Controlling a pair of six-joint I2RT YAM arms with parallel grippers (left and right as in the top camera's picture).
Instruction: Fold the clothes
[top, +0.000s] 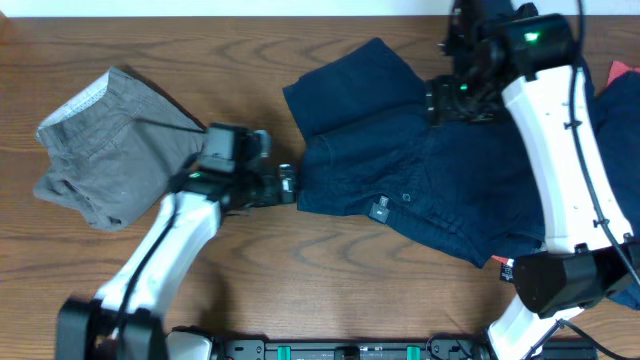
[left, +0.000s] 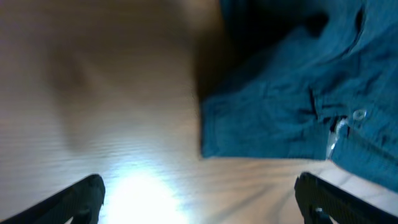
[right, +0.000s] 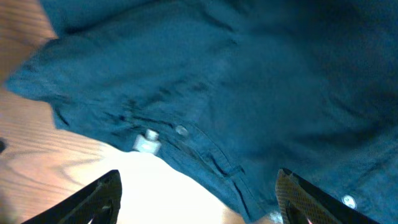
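Note:
Dark navy blue shorts (top: 420, 170) lie spread on the wooden table at centre right, with a button and a small tag (top: 379, 210) at the near waistband. They also show in the left wrist view (left: 298, 93) and the right wrist view (right: 236, 81). Grey-olive shorts (top: 110, 150) with pale waistband lining lie at the far left. My left gripper (top: 287, 184) is open and empty, just left of the navy shorts' edge. My right gripper (top: 455, 100) is open and empty, over the far part of the navy shorts.
More dark blue fabric (top: 625, 120) and a red item (top: 622, 72) lie at the right edge. The right arm's white link (top: 555, 150) crosses over the navy shorts. Bare wood (top: 330, 290) runs along the front.

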